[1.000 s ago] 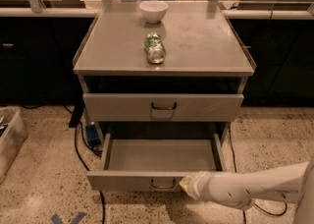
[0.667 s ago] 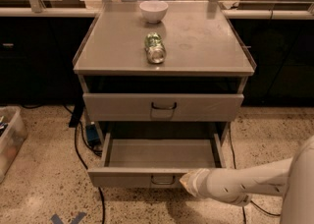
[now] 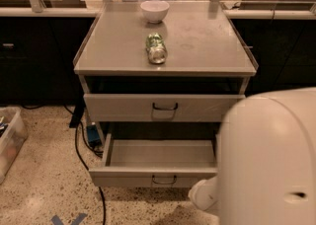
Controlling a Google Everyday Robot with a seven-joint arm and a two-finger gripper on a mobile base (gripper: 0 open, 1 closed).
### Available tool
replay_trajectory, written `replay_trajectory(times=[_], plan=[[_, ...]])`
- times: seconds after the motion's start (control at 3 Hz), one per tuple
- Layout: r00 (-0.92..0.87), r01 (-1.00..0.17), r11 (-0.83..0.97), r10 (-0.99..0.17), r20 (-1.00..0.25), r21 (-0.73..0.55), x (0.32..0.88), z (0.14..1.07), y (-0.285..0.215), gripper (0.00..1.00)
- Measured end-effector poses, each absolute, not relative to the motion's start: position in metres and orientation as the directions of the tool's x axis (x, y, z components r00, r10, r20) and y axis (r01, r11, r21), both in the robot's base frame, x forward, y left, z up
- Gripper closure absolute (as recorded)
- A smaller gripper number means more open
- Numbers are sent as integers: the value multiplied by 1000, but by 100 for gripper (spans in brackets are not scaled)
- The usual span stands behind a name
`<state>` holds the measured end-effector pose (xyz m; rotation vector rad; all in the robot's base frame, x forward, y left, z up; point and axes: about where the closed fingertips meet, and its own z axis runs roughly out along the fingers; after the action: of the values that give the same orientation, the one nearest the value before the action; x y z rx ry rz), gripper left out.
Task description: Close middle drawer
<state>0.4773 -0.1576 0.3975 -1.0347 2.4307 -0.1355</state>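
Note:
The middle drawer (image 3: 158, 156) is a wide, shallow grey drawer with a small dark loop handle (image 3: 164, 180). It stands pulled well out below the top drawer (image 3: 148, 108), and its inside is bare. The lowest drawer is hidden beneath it. My gripper (image 3: 201, 195) shows only as a white rounded tip low at the drawer front's right end, just under the front panel. The bulky white arm (image 3: 269, 160) covers the drawer's right end and the rest of the gripper.
On the cabinet top (image 3: 207, 46) lie a tipped green can (image 3: 156, 48) and a white bowl (image 3: 154, 11). A clear bin (image 3: 10, 140) stands on the floor at left. A black cable (image 3: 81, 155) runs down beside the cabinet. Dark counters stand behind.
My arm's large white body has swung into the lower right and now covers the drawer's right end. The tip stays at the drawer front. The drawer is still out.

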Motion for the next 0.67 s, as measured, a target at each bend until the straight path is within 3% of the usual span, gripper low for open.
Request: replay_trajectory(times=[0.33, 0.67], plan=[[-592, -634, 706, -705, -389, -315, 485, 399, -146, 100], [-598, -628, 740, -657, -459, -241, 493, 399, -131, 100]])
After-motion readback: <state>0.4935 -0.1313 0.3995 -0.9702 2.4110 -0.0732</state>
